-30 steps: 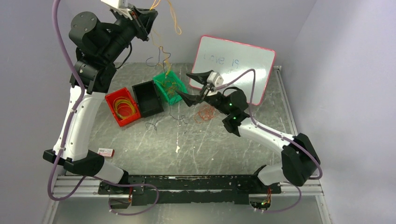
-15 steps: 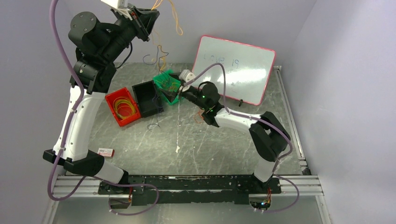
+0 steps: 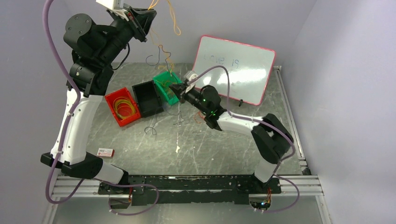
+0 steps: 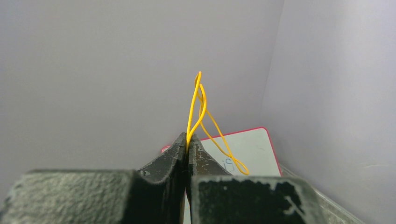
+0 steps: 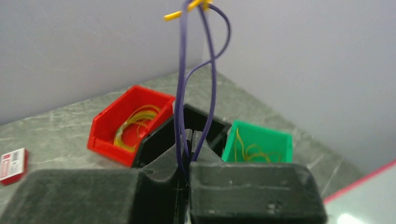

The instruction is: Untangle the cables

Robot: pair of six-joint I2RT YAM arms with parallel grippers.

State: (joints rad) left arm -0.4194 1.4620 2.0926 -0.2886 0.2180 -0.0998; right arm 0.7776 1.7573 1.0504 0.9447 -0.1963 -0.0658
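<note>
High at the back left, my left gripper is shut on a yellow cable. Its strands hang from the jaws toward the bins, tangled with a dark blue cable. My right gripper is over the green bin, shut on the dark blue cable. That cable rises from the jaws as a loop to a yellow end. More orange cable lies on the table beside the right arm, and a dark loop lies further left.
Red bin with yellow coils, black bin and green bin stand in a row. A whiteboard leans at the back right. A small red-white box lies near the left arm.
My right gripper swung left from above the table to the hanging strands over the green bin and shut on the dark blue cable. The left gripper stayed shut, shifting only slightly.
</note>
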